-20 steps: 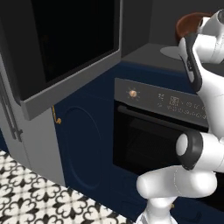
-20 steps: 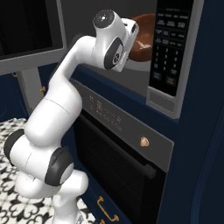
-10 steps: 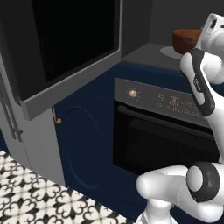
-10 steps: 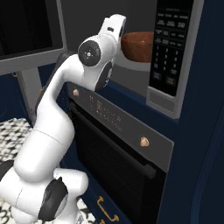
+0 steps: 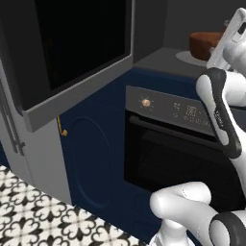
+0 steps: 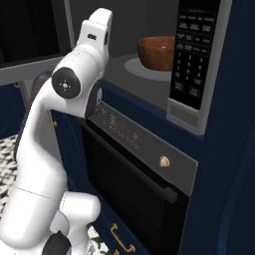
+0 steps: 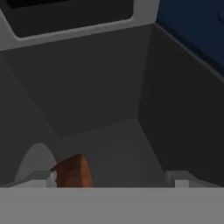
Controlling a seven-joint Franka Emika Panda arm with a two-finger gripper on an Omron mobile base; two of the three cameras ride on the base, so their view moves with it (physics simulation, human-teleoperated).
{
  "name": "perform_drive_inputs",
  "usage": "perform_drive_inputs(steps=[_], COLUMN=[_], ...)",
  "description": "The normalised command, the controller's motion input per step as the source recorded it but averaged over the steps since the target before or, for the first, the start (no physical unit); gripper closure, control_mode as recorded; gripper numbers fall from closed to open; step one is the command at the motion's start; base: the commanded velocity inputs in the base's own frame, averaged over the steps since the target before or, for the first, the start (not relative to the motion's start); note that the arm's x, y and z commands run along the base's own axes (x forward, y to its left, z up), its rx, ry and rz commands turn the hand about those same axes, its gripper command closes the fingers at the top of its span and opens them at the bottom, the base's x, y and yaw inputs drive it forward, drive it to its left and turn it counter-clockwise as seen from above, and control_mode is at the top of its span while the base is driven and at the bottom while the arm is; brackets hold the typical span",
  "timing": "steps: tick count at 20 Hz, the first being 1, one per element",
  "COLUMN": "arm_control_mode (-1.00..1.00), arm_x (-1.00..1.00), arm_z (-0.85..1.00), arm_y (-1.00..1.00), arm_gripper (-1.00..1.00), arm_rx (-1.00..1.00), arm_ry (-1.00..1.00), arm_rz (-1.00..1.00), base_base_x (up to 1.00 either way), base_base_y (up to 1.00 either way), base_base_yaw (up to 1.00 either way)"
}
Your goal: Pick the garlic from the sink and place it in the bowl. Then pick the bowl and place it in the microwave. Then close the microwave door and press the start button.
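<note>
The reddish-brown bowl (image 5: 205,44) (image 6: 157,52) stands on the grey turntable (image 6: 133,66) inside the open microwave (image 6: 149,30). In the hand view my gripper (image 7: 112,179) is open, its fingertips (image 7: 42,178) wide apart with nothing between them. It is drawn back from the bowl (image 7: 74,171), which shows low at the left by the turntable (image 7: 31,162). The microwave door (image 5: 81,53) hangs open to the left, its dark glass facing the room. My hand (image 6: 97,27) sits at the left side of the cavity mouth. The garlic is hidden, and the sink is out of view.
Below the microwave sits a black oven (image 5: 178,149) (image 6: 134,184) with a copper knob (image 6: 164,161) and a bar handle. The microwave's button panel (image 6: 193,55) is right of the cavity. Dark blue cabinets (image 5: 91,158) and a patterned tile floor (image 5: 33,211) lie lower left.
The gripper opened and let go of the bowl, which stays on the turntable. The hand then drew back out of the cavity.
</note>
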Motion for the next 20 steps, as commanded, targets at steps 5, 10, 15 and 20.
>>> perform_drive_inputs(steps=[5,10,15,20], arm_control_mode=[-1.00,-1.00,-1.00,-1.00], arm_x=[-1.00,-1.00,-1.00,-1.00], arm_z=[0.23,-0.04,-0.21,-0.27], arm_y=[0.47,0.69,0.82,0.81], arm_gripper=[-1.00,-1.00,-1.00,-1.00], arm_rx=[-0.04,0.00,0.00,0.00], arm_ry=[0.30,0.06,-0.08,-0.04], arm_rz=[0.10,0.08,0.04,0.03], base_base_x=[0.00,0.00,0.00,0.00], base_base_y=[0.00,0.00,0.00,0.00], base_base_yaw=[0.00,0.00,0.00,0.00])
